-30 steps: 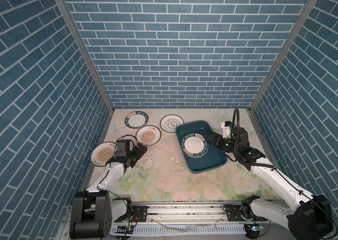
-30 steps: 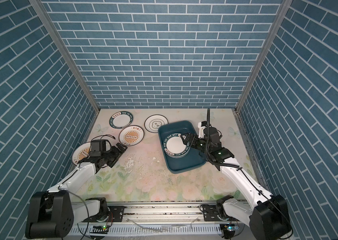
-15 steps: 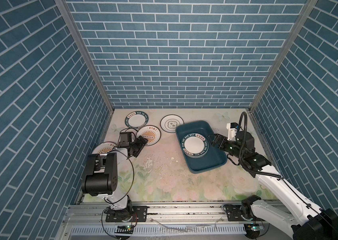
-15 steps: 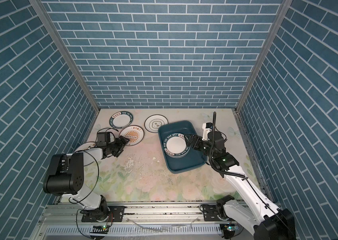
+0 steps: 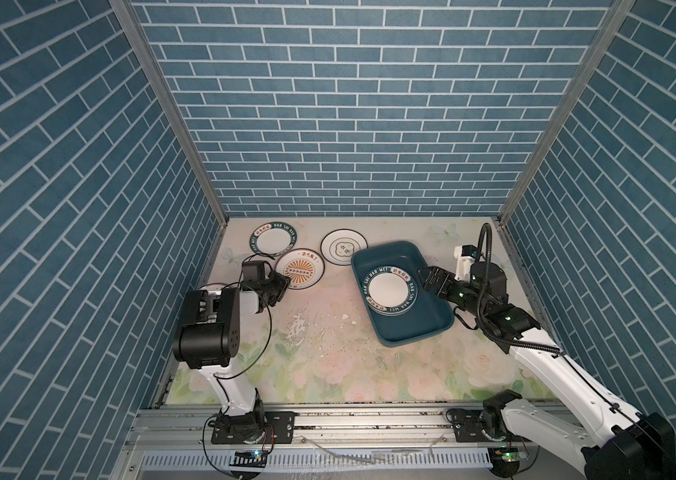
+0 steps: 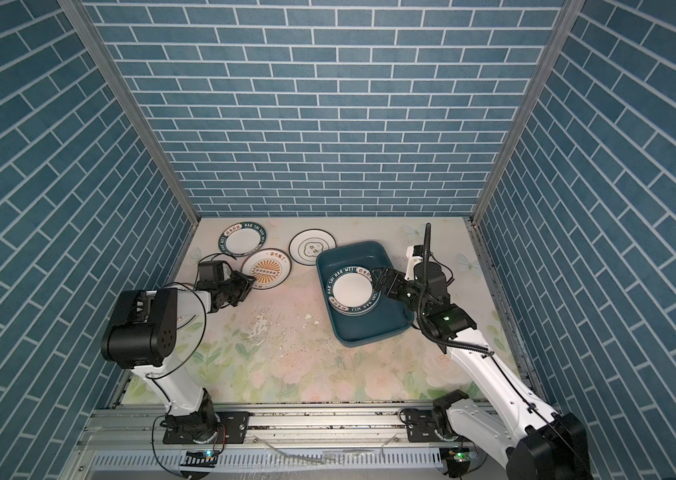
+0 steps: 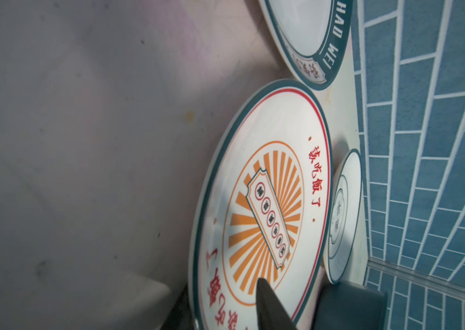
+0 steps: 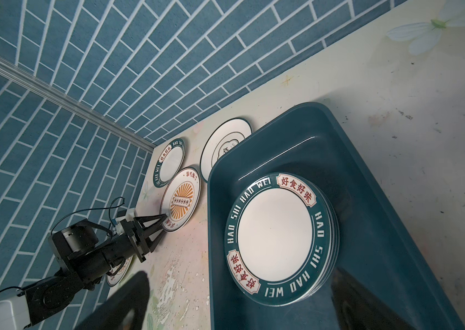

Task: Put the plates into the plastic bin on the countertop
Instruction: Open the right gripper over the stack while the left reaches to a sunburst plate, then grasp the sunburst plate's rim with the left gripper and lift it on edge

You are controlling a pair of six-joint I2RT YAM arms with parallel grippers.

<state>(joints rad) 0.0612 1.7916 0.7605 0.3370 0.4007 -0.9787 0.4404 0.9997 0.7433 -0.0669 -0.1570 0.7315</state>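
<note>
Your plastic bin [image 5: 419, 328]: right of centre on the countertop [image 5: 328, 353], holding a stack of teal-rimmed plates [image 5: 388, 289].
Your left gripper [image 5: 284, 284]: closing on the near rim of the sunburst plate [image 5: 303, 268], left of the bin.
Your right gripper [image 5: 424, 277]: spread wide, empty, over the bin's right wall.

The left arm [image 5: 208, 328] folds tight at the left, elbow raised, forearm reaching toward the far side. Its left claw [image 5: 284, 286] is closing on the near rim of the sunburst plate [image 5: 301, 270], one finger [image 7: 268, 303] on top. The right arm [image 5: 535, 353] stretches from near right, wrist raised. The right claw [image 5: 425, 276] is spread wide and holds nothing.
</note>
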